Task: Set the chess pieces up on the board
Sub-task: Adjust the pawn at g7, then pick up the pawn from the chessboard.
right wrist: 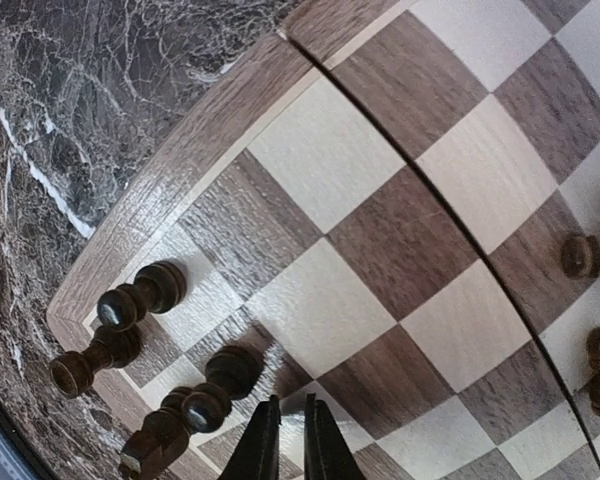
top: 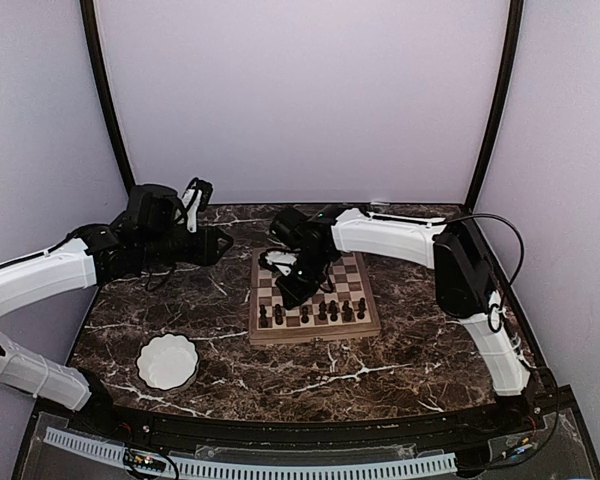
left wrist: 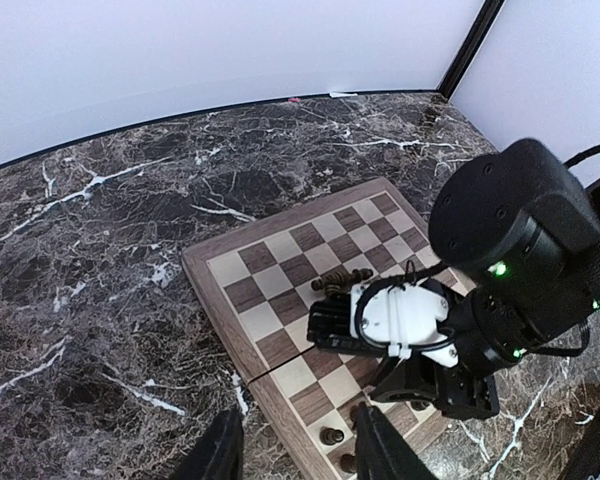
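The board [top: 357, 272] lies mid-table, and a row of dark chess pieces [top: 322, 312] stands along its near edge. My right gripper [top: 293, 291] hovers low over the board's left half. In the right wrist view the right gripper [right wrist: 288, 420] is slightly open with nothing between the tips, just right of a standing piece [right wrist: 230, 370]. More chess pieces [right wrist: 140, 297] stand at the corner. One piece [left wrist: 342, 280] lies on its side beyond the right gripper [left wrist: 328, 325]. My left gripper [left wrist: 298, 455] is open and empty, raised off the board's left side [top: 223, 245].
A white scalloped bowl [top: 167, 362] sits on the marble table [top: 410, 360] at the front left. The board's light wood rim [left wrist: 215, 300] faces my left gripper. White walls and black corner posts close in the back.
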You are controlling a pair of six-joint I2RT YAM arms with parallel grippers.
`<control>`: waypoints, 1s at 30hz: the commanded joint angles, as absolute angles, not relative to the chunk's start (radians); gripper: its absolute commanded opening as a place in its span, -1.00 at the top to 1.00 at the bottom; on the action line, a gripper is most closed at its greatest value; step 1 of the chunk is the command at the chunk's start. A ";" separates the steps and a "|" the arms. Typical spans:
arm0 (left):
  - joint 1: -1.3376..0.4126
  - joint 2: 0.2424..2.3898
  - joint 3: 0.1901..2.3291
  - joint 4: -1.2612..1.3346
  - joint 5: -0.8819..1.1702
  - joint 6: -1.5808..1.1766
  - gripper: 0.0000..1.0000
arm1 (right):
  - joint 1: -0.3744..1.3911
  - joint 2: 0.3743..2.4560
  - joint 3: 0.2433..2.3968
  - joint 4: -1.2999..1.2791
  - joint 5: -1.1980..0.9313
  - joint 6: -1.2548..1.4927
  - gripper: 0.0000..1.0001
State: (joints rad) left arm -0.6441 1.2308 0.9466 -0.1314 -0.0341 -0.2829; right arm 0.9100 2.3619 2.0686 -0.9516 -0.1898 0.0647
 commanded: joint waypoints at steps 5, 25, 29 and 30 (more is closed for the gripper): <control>-0.641 1.272 0.989 -0.187 0.014 -0.296 0.19 | 0.814 2.168 2.044 -0.884 -0.083 0.080 0.51; -0.641 1.296 1.049 -0.256 0.094 -0.270 0.12 | 0.770 2.316 2.070 -0.899 -0.080 0.062 0.35; -0.641 1.303 1.050 -0.258 0.102 -0.267 0.11 | 0.770 2.334 2.076 -0.892 -0.083 0.062 0.29; -0.641 1.304 1.050 -0.258 0.103 -0.267 0.11 | 0.770 2.339 2.080 -0.891 -0.088 0.061 0.27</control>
